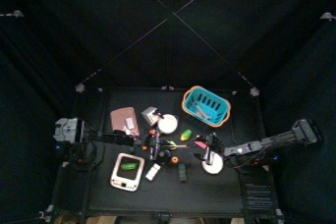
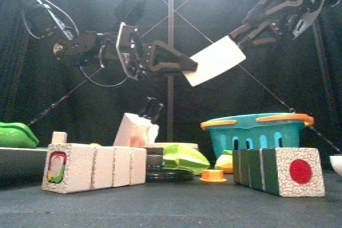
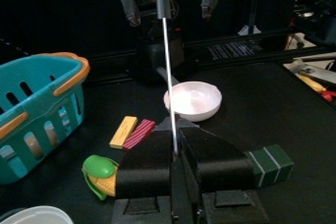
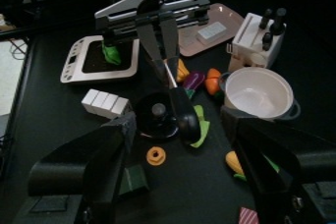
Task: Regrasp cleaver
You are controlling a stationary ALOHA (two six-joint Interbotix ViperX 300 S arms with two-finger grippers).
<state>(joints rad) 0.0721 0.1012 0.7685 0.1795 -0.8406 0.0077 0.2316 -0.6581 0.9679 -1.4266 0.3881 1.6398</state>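
Observation:
The cleaver (image 2: 215, 60) has a white blade and hangs in the air above the table. My left gripper (image 2: 163, 58) is shut on its blade and holds it out from the left. In the left wrist view the blade (image 3: 163, 61) shows edge-on, rising from my left gripper (image 3: 180, 174). My right gripper (image 2: 261, 24) is open at the cleaver's handle. Its fingers (image 3: 129, 2) stand on either side of the handle's end, and I cannot tell whether they touch it. In the right wrist view the right gripper (image 4: 182, 135) is open and faces the left gripper (image 4: 151, 20).
A teal basket (image 1: 206, 104) stands at the back right and a pink board (image 1: 125, 120) at the back left. Below the cleaver are a white bowl (image 3: 194, 99), a white tray with a green thing (image 1: 126, 171), a knife block (image 4: 256, 33) and toy food. Wooden blocks (image 2: 94, 166) line the front edge.

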